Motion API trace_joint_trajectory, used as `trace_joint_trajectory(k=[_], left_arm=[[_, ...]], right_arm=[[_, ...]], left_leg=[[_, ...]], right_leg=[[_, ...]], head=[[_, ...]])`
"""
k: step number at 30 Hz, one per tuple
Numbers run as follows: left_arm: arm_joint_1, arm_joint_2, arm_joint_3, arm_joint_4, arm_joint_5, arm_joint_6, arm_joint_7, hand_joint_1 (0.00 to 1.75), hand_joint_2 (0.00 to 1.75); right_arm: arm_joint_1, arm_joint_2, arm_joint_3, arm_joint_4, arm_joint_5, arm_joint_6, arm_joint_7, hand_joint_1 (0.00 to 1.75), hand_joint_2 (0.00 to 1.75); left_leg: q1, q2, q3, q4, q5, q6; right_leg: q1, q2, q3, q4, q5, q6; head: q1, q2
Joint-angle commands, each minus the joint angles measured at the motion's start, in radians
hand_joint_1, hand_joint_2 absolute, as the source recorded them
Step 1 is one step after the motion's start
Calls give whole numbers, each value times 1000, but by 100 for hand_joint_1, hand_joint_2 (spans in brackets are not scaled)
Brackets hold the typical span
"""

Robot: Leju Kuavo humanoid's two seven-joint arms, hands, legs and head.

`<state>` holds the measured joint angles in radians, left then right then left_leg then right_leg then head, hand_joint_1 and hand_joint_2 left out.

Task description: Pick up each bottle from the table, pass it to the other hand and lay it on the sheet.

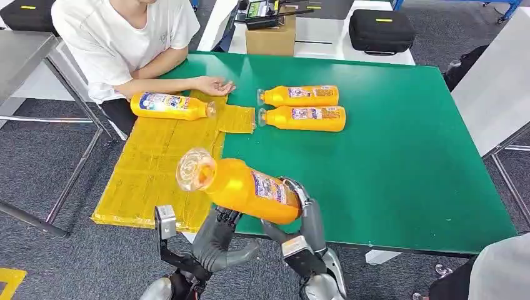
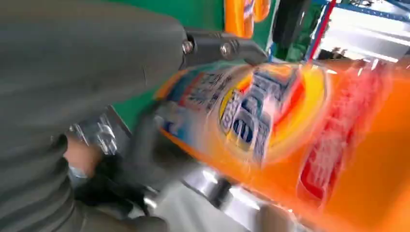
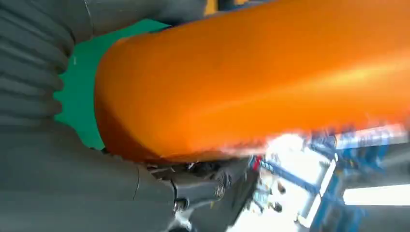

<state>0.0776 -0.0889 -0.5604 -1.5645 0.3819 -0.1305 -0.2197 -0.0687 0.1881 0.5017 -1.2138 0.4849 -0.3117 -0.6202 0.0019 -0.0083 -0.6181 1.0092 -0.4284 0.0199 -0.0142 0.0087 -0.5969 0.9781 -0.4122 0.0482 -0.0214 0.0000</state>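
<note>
Bottle (image 1: 244, 186) midair over table's (image 1: 406, 162) near edge, right hand (image 1: 300, 209) grasping at base, left hand (image 1: 220, 226) open beneath middle (handover). Likely heavy, stiff, slick; grip labelled waist. Sheet (image 1: 156, 162) beyond holds one bottle (image 1: 170, 105).

Glossy orange plastic bottle (image 1: 244, 186); matt green table (image 1: 406, 156); creased yellow sheet (image 1: 156, 169).
</note>
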Motion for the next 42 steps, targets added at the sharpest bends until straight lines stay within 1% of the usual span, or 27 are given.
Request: trace_joint_trajectory(k=[1,3,7,9,10,11,13,14,15,16,18,19,20,21,22,23,24,25,27,28,30,32,35,38,39,40,42], left_arm=[[-53,61,-90,-34,-46,-59,-20,0,175],[-52,62,-90,-29,-50,-61,-24,0,175],[-52,62,-90,-29,-50,-61,-24,0,175],[-57,64,-95,-28,-56,-73,-35,0,175],[-60,63,-97,-27,-59,-79,-40,0,175],[-62,61,-97,-28,-60,-80,-41,0,175],[-69,52,-92,-25,-59,-76,-49,0,175],[-72,46,-89,-23,-57,-70,-52,0,175],[-74,40,-84,-22,-57,-58,-54,0,175],[-73,30,-74,-24,-68,-28,-68,0,175],[-80,18,-70,-29,-68,7,-76,0,175],[-82,16,-69,-31,-65,14,-77,0,175],[-85,13,-67,-35,-57,30,-76,0,175],[-87,13,-69,-38,-57,42,-79,0,175],[-90,11,-71,-42,-98,76,-98,0,175],[-95,11,-75,-46,-169,118,-129,0,175],[-100,7,-85,-45,-199,140,-142,0,175],[-104,6,-94,-48,-214,152,-147,0,175],[-111,4,-112,-56,-273,193,-162,0,175],[-114,4,-122,-59,-288,211,-162,0,175],[-118,2,-132,-61,-299,233,-168,0,175],[-120,-1,-133,-59,-299,244,-168,0,175],[-120,-1,-133,-59,-299,244,-168,0,175],[-120,-1,-133,-59,-299,244,-168,0,175],[-120,-3,-127,-55,-295,249,-166,0,175],[-119,-6,-123,-54,-289,255,-162,0,175],[-117,-7,-118,-56,-269,262,-151,0,175]], right_arm=[[-129,3,154,256,-1,25,26,175,175],[-126,-2,155,250,-1,26,26,175,175],[-126,-2,155,250,-1,26,26,175,175],[-123,-4,158,245,-4,32,27,175,175],[-124,-4,161,247,-2,31,27,175,175],[-124,-3,162,248,-2,31,26,175,175],[-124,-1,169,252,2,32,25,175,175],[-123,1,173,253,5,29,23,175,175],[-122,2,178,253,4,31,23,175,175],[-118,5,182,252,6,31,23,175,175],[-115,6,195,254,9,27,28,175,175],[-114,7,199,257,12,24,29,175,175],[-117,9,211,267,11,21,32,175,175],[-119,10,216,273,2,24,30,175,175],[-122,11,224,279,5,16,30,175,175],[-125,12,228,282,1,20,32,175,175],[-128,12,234,283,6,12,41,175,175],[-131,12,242,286,15,9,50,175,175],[-136,14,250,294,29,-6,77,175,175],[-138,15,252,298,49,-33,100,175,175],[-142,19,250,306,54,-32,116,175,175],[-143,20,249,308,57,-33,121,175,175],[-143,20,249,308,57,-33,121,175,175],[-143,20,249,308,57,-33,121,175,175],[-143,19,249,309,62,-37,127,175,175],[-143,17,256,310,73,-40,136,175,175],[-140,12,266,308,97,-44,153,175,175]], left_leg=[[1,1,6,-1,-2,-1],[1,-1,3,-1,0,-1],[0,-1,6,-1,-2,-1],[0,-1,4,-1,-1,-1],[1,-1,6,-1,-2,-1],[0,-1,4,-1,-1,-1],[1,-2,6,-1,-2,-1],[0,-2,3,0,-1,-1],[1,-2,6,-1,-2,-1],[0,-2,2,0,0,-1],[1,-2,6,0,-2,-1],[1,-2,3,0,-1,-1],[1,-3,5,0,-2,-1],[0,-2,2,0,0,-1],[1,-3,6,0,-2,-1],[0,-3,2,0,0,-1],[1,-3,5,0,-2,-1],[1,-3,6,0,-2,-1],[1,-2,3,0,-1,-1],[1,-3,4,0,-1,-1],[0,-3,2,0,-1,-1],[1,-1,5,0,-2,-1],[0,-3,5,0,-1,-1],[0,-1,4,0,-1,-1],[1,-1,6,0,-2,-1],[0,-2,3,0,-1,-1],[1,-2,3,0,-1,-1]], right_leg=[[1,0,6,-1,-1,-2],[1,-2,3,-1,-1,-1],[1,-2,7,-1,-2,-2],[1,-2,4,-1,-1,-1],[1,-2,6,-1,-2,-2],[1,-2,4,-1,-1,-1],[1,-3,7,-1,-2,-2],[1,-3,3,-1,-1,-1],[1,-4,6,-1,-2,-2],[1,-3,2,-1,-1,-1],[1,-4,7,-1,-3,-2],[1,-3,4,-1,-2,-1],[1,-4,6,-1,-3,-2],[1,-3,3,-1,-1,-1],[1,-5,6,-1,-3,-2],[0,-4,2,-1,-1,-1],[1,-5,6,-1,-3,-2],[1,-4,7,-1,-3,-2],[1,-4,3,-1,-2,-1],[1,-4,5,-1,-2,-2],[0,-4,3,-1,-1,-1],[1,-3,6,-1,-2,-2],[1,-6,5,-1,-2,-2],[1,-4,4,-1,-2,-1],[1,-4,6,0,-3,-2],[1,-4,4,-1,-1,-1],[1,-4,4,-1,-1,-1]], head=[[0,0],[0,0],[0,0],[0,0],[0,0],[0,0],[0,0],[0,0],[-1,0],[0,0],[-1,0],[0,0],[0,0],[-1,0],[0,0],[0,0],[0,0],[-1,0],[0,0],[0,0],[0,0],[0,0],[-1,0],[0,0],[0,0],[0,0],[0,0]])
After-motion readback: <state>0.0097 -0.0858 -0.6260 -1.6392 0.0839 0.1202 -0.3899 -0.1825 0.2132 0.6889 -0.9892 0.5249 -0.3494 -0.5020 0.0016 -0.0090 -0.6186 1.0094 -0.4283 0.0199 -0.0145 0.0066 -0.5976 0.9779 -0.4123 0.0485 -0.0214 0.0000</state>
